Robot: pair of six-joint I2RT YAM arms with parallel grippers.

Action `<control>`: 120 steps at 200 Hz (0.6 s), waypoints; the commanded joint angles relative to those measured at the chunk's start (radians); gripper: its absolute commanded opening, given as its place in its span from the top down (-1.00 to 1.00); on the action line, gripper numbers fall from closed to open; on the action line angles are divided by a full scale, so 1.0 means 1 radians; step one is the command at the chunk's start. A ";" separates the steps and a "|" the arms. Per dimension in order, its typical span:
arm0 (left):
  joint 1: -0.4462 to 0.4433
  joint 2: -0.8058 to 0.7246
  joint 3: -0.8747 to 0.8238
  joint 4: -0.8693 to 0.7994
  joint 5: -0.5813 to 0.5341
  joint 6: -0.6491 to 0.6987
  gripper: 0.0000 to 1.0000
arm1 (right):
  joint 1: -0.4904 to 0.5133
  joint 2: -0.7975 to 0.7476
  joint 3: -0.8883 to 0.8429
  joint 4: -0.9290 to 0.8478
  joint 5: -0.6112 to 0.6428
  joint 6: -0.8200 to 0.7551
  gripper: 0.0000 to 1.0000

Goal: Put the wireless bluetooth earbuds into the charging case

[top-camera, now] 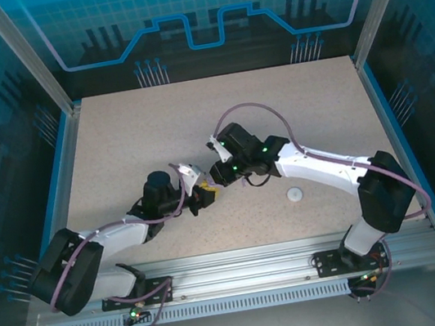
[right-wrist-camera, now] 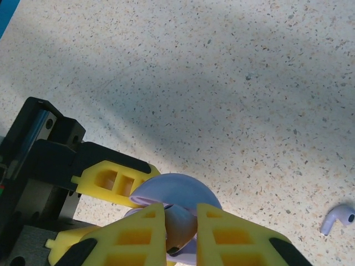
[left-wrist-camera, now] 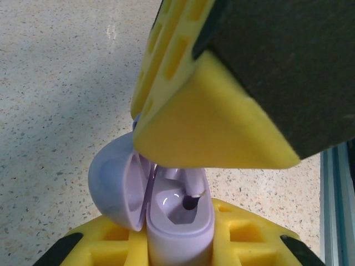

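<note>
**Two arms meet over an open purple case**

Mid-table, your left gripper is clamped on the pale purple case, with its yellow fingers pressed to either side of the base. The case stands open. Its lid is swung out to the left in the left wrist view, and one socket inside is bare down to a dark hole at its bottom.

Your right gripper faces it from the opposite side, tip to tip with the left one in the top view. One of its yellow fingertips hangs close above the open socket. In the right wrist view its two fingers stand close together with a narrow gap, and the case's dome sits just beyond them. Something pale sits in that gap, but you cannot tell whether it is a bud or part of the case. So it cannot be told whether this gripper is grasping anything. In the left wrist view a sliver of pale purple shows under the fingertip on the hinge side, too hidden to name.

One pale earbud lies loose on the speckled table, at the lower right of the right wrist view and well apart from the case. In the top view a small white round object rests on the table near the right forearm.
</note>
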 commanded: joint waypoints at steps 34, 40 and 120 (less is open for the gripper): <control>-0.009 -0.062 0.013 0.039 0.035 0.015 0.70 | 0.034 -0.047 -0.034 0.049 0.032 -0.046 0.69; -0.009 -0.066 0.013 0.037 0.034 0.017 0.69 | 0.036 -0.050 -0.036 0.053 0.029 -0.050 0.69; -0.010 -0.087 0.011 0.033 0.037 0.021 0.70 | 0.038 -0.096 -0.076 0.085 -0.039 -0.144 0.71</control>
